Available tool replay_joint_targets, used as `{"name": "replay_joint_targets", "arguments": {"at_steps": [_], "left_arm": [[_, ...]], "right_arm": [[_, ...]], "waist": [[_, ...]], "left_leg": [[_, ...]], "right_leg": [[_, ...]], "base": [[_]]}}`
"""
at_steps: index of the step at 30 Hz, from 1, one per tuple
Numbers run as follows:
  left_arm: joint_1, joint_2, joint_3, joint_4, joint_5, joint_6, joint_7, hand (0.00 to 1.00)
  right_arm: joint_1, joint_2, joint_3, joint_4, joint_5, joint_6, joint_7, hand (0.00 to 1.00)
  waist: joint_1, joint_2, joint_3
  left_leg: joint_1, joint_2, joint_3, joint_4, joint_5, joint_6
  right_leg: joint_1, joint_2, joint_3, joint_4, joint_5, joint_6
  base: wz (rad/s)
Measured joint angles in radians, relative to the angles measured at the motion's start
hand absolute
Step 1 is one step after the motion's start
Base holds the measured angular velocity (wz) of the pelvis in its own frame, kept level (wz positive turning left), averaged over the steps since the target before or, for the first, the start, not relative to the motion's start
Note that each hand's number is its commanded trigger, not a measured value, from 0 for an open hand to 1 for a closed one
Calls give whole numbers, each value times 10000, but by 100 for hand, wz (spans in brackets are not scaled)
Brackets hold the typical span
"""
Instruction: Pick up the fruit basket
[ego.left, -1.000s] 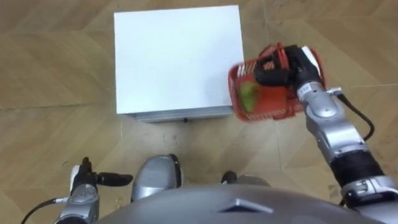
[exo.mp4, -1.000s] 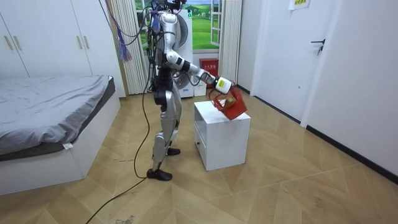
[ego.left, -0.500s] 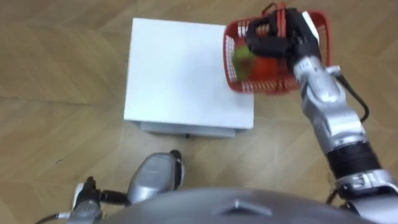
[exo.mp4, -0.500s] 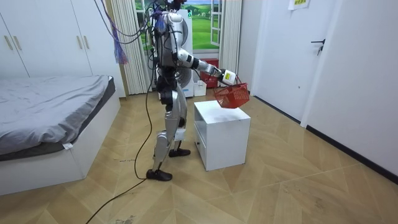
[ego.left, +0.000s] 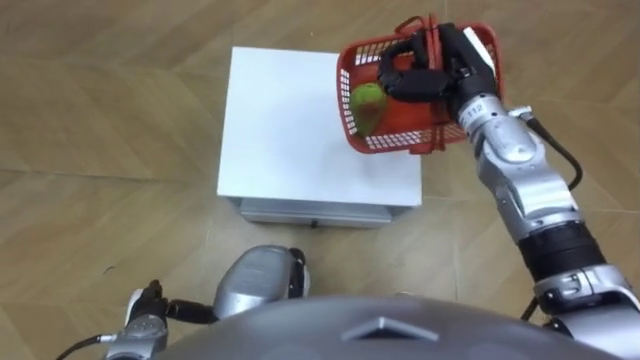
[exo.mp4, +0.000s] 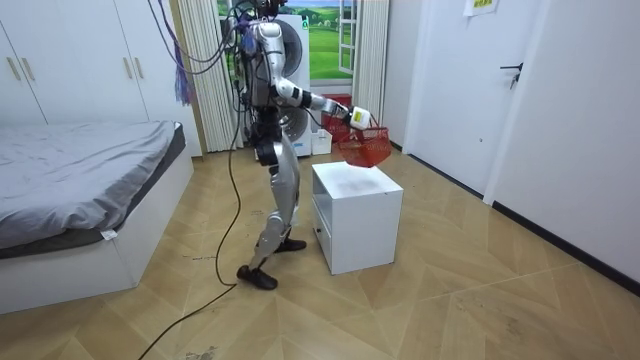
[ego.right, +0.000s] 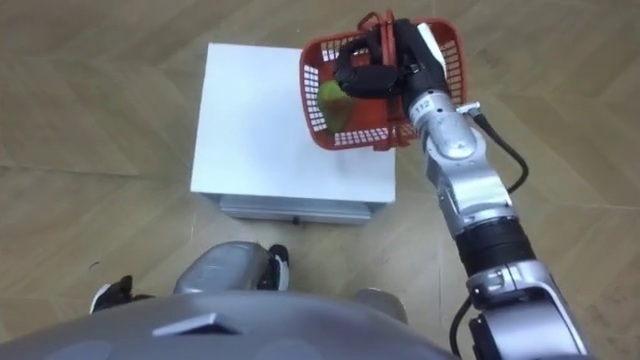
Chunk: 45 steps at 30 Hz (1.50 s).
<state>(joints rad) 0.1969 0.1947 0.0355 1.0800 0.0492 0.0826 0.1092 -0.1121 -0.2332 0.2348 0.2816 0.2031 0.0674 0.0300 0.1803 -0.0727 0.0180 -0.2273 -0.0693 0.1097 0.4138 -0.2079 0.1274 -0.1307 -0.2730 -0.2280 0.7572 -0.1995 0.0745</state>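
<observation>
While the fingers of the right hand (ego.left: 432, 76) grasp the handle of the red fruit basket (ego.left: 400, 136), it hangs below them, above the white cabinet (ego.left: 290, 130). A green fruit (ego.left: 366, 100) lies beside the fingertips. The left hand (ego.left: 150, 318) hangs low, fingers relaxed.

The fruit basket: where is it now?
In the eye views' upper right, the red basket hangs from the right hand, gripped by its handle, above the white cabinet's far right corner.

"112" on the right wrist, yellow wall sign (exo.mp4: 481, 5) too small to read
</observation>
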Motion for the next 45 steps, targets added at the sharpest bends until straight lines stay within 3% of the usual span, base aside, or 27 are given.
{"name": "replay_joint_targets", "arguments": {"at_steps": [3, 4, 6, 7, 9, 11, 12, 14, 18, 24, 25, 26, 27, 37, 45], "left_arm": [[-58, 229, -31, -22, 37, -9, -83, 0], [-96, 262, -35, -23, 37, -9, -70, 0], [-259, 334, -223, -98, 28, -16, -47, 0], [-287, 329, -236, -99, 30, -17, -47, 0], [-251, 306, -421, -242, 16, -17, -42, 0], [-282, 278, -602, -314, 17, -11, -29, 0], [-258, 261, -716, -382, 16, -4, -18, 0], [-221, 242, -801, -416, 18, 8, 83, 0], [-4, 198, -799, -359, 17, 6, 269, 0], [160, 133, -816, -316, 32, 354, 322, 0], [167, 137, -830, -302, 33, 379, 322, 0], [177, 143, -889, -299, 33, 416, 323, 0], [186, 140, -921, -300, 33, 417, 318, 0], [186, 144, -876, -290, 138, 408, 128, 0], [251, 57, -860, -260, 732, 426, 136, 0]], "right_arm": [[-4, 43, 230, 30, -84, -5, 177, 100], [-10, 43, 231, 92, -84, -22, 174, 100], [-79, 51, 234, 500, -125, -18, 181, 100], [-79, 72, 235, 627, -136, -15, 186, 100], [-42, 151, 290, 986, -111, -4, 254, 100], [25, 203, 307, 1024, -88, 22, 311, 100], [22, 216, 412, 1032, 15, 32, 371, 100], [36, 219, 651, 1037, 335, 38, 410, 100], [39, 230, 921, 1266, 355, 33, 454, 100], [-35, 494, 996, 2502, 468, 118, 481, 100], [-90, 516, 995, 2668, 607, 118, 488, 90], [-137, 530, 985, 2843, 777, 116, 475, 21], [-202, 540, 976, 3005, 952, 115, 464, 0], [-246, 830, 1108, 3730, 1541, 50, 606, 0], [-5, 831, 1372, 3726, 1346, -131, 593, 0]], "waist": [[43, 92, 46], [33, 96, 47], [49, 149, 60], [64, 161, 60], [131, 225, 55], [170, 212, 15], [204, 201, 7], [176, 204, -21], [216, 322, -24], [254, 292, -30], [242, 292, -29], [211, 299, -24], [191, 301, -18], [227, 375, 53], [215, 413, 24]], "left_leg": [[304, -69, -279, -18, -140, 108], [305, -67, -376, -17, -167, 151], [308, -26, -619, -38, -131, 217], [307, -9, -624, -34, -126, 242], [319, -21, -782, -136, -161, 287], [331, -114, -946, -260, -158, 288], [405, -187, -969, -342, -159, 288], [557, -325, -1116, -489, -166, 275], [974, -251, -1334, -1008, -164, 214], [1097, -220, -1541, -1285, -182, 185], [1099, -219, -1540, -1286, -182, 185], [1088, -218, -1540, -1289, -182, 185], [1081, -214, -1537, -1302, -182, 186], [991, -197, -1431, -1353, -183, 187], [999, -147, -1390, -1461, -185, 184]], "right_leg": [[-679, -91, 338, 1342, 1164, -168], [-756, -10, 347, 1396, 1109, -130], [-1233, 412, 334, 968, 403, -27], [-1322, 554, 349, 671, 274, -31], [-1473, 1030, 287, -1110, 56, -29], [-1411, 1281, 259, -2607, 79, -55], [-1309, 1493, 279, -3353, 297, -219], [-1046, 1643, 197, -3915, 854, -372], [-450, 1778, 48, -4560, 856, -342], [-171, 1882, -41, -5041, 857, -337], [-158, 1882, -55, -5054, 857, -337], [-133, 1876, -115, -5086, 857, -337], [-101, 1869, -221, -5147, 858, -337], [-65, 1863, -393, -5384, 876, -306], [-50, 1894, -497, -5404, 878, -306]], "base": [[13], [30], [35], [29], [20], [23], [19], [21], [16], [9], [7], [12], [13], [6], [0]]}}
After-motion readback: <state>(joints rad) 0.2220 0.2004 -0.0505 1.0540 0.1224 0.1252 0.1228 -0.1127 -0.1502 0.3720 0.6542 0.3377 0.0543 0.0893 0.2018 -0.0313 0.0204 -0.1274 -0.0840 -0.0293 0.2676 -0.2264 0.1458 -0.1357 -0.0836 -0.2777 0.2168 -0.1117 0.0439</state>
